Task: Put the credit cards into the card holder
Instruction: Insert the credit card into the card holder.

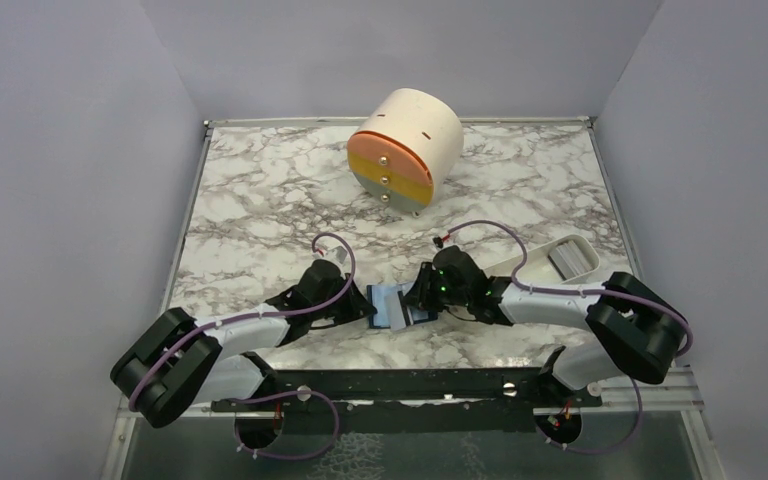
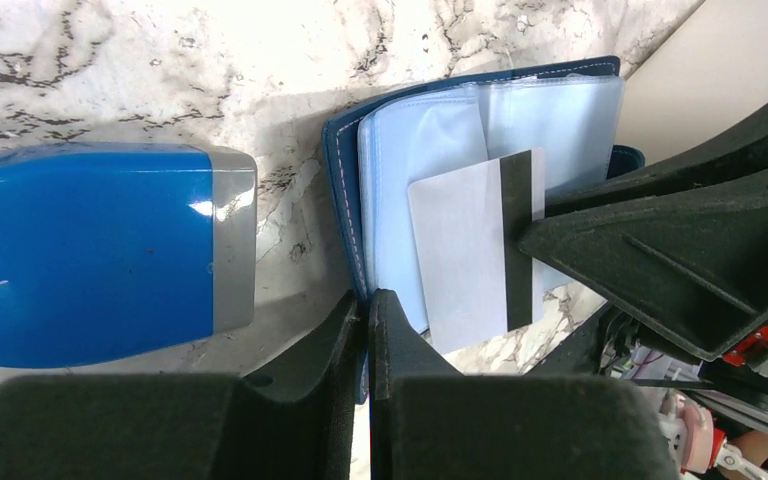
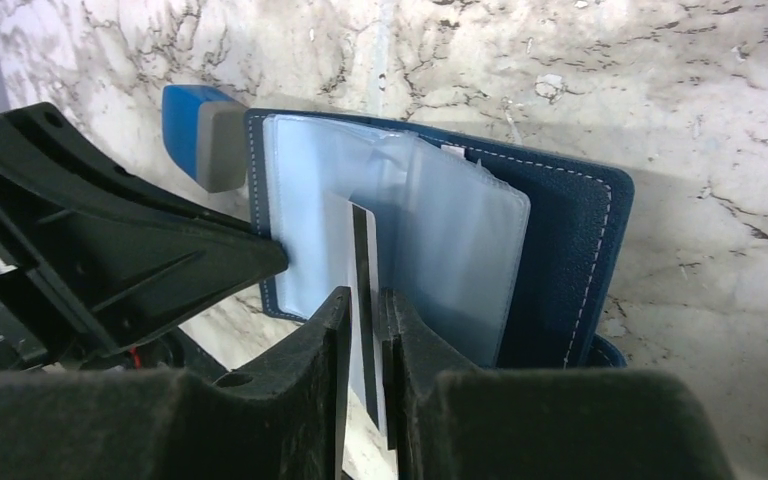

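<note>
card [image 3: 345, 250]: lower end hidden between right jaws | blue block [image 2: 80, 250]: cut off at left edge

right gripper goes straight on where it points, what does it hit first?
The open card holder, most likely: the right gripper, shut on a credit card, points straight at it. Height above it is unclear.
</note>
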